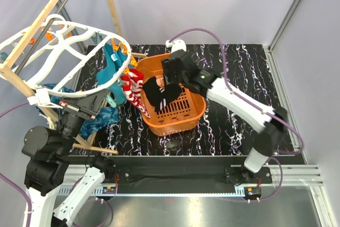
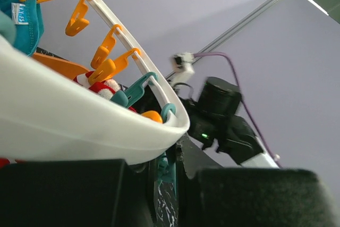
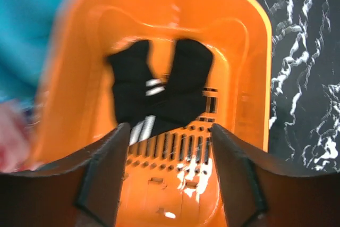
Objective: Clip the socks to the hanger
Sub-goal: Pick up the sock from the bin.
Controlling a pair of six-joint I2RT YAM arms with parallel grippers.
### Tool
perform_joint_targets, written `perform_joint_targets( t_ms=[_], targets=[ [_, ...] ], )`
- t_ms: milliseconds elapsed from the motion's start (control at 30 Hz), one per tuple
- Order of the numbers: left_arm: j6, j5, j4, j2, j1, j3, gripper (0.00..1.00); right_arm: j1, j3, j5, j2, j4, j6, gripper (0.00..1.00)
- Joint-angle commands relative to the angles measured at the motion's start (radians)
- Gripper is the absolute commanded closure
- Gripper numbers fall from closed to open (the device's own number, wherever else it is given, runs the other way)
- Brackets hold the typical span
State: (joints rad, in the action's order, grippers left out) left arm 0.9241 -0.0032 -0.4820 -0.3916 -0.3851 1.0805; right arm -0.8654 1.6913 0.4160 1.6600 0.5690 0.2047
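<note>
Your left gripper (image 1: 85, 104) is clamping the hanger (image 2: 79, 126) by its rim. Your right gripper (image 3: 170, 131), the farther arm, is hovering with fingers apart over the basket (image 3: 255, 78). The black sock (image 3: 159, 89) is lying straight ahead, folded, ends pointing away. A striped sock (image 1: 133, 86) is hanging to its left.

The top camera is looking down from high behind me, at six o'clock. My right wrist camera is staring close into the basket (image 3: 241, 78), which the top view is sharing at centre. My left wrist camera is tilting up, tight under the hanger (image 2: 79, 126) rim.
</note>
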Motion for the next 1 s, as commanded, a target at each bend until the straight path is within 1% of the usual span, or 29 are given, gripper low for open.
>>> perform_joint_targets(
  t_ms=[0,67,100,133,167,267,367,500,600,700,733,833,867,900,933,967],
  targets=[
    [-0.021,0.037,-0.018,0.016,-0.009,0.025,1.00,0.055,0.044,0.008,0.148,-0.034,-0.024,0.35],
    [-0.018,0.035,-0.027,0.016,-0.009,0.030,1.00,0.065,0.088,0.004,0.222,-0.079,-0.024,0.36],
    [-0.018,0.037,-0.033,0.014,-0.009,0.030,1.00,0.065,0.111,0.009,0.300,-0.084,-0.024,0.36],
    [-0.018,0.039,-0.036,0.014,-0.009,0.035,1.00,0.068,0.134,0.020,0.343,-0.089,-0.021,0.36],
    [-0.019,0.040,-0.043,0.011,-0.009,0.036,1.00,0.069,0.175,0.056,0.421,-0.101,0.002,0.33],
    [-0.025,0.040,-0.055,0.008,-0.008,0.044,1.00,0.088,0.255,0.084,0.551,-0.093,0.079,0.31],
    [-0.015,0.043,-0.060,0.008,-0.009,0.035,1.00,0.098,0.272,0.108,0.630,-0.136,0.102,0.30],
    [-0.002,0.060,-0.053,0.004,-0.009,0.030,1.00,0.105,0.321,0.136,0.711,-0.107,0.110,0.29],
    [-0.008,0.060,-0.058,0.002,-0.009,0.033,1.00,0.120,0.305,0.121,0.727,-0.103,0.127,0.32],
    [-0.021,0.055,-0.056,0.000,-0.009,0.038,1.00,0.126,0.255,0.096,0.710,-0.139,0.127,0.47],
    [-0.024,0.054,-0.058,-0.001,-0.009,0.039,1.00,0.126,0.249,0.093,0.708,-0.146,0.122,0.62],
    [-0.030,0.054,-0.055,-0.004,-0.009,0.036,1.00,0.128,0.258,0.096,0.713,-0.144,0.099,0.80],
    [-0.028,0.054,-0.053,-0.001,-0.009,0.035,1.00,0.128,0.275,0.096,0.721,-0.140,0.082,0.92],
    [-0.028,0.054,-0.052,-0.001,-0.009,0.033,1.00,0.129,0.287,0.096,0.722,-0.133,0.073,0.97],
    [-0.027,0.052,-0.052,0.002,-0.009,0.030,1.00,0.129,0.301,0.096,0.724,-0.127,0.064,1.00],
    [-0.025,0.052,-0.052,0.002,-0.009,0.029,1.00,0.129,0.326,0.098,0.718,-0.114,0.049,1.00]
  ],
)
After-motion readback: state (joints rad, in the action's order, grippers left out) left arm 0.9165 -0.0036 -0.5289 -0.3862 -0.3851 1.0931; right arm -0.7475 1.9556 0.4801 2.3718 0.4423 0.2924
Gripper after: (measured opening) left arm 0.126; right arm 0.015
